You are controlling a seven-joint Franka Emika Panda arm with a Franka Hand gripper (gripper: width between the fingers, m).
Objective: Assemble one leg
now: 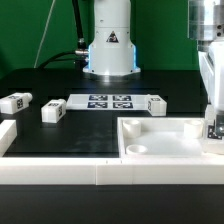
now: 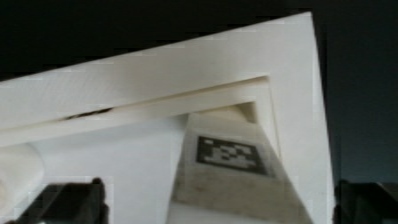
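A white leg (image 2: 231, 150) with a black-and-white tag stands upright in the near right corner of the large white tray-like piece (image 1: 160, 140), between my fingers. My gripper (image 2: 217, 210) is lowered over it at the exterior view's right (image 1: 214, 128). The jaws are wide apart: the left finger (image 2: 71, 205) is clear of the leg and the right finger (image 2: 365, 205) is at its edge. Three more legs lie on the black table: two at the exterior view's left (image 1: 15, 102) (image 1: 52, 111) and one beside the marker board (image 1: 156, 103).
The marker board (image 1: 108, 101) lies flat in front of the robot base (image 1: 110, 50). A white rail (image 1: 60, 172) runs along the front edge, with a white block (image 1: 8, 135) at its left end.
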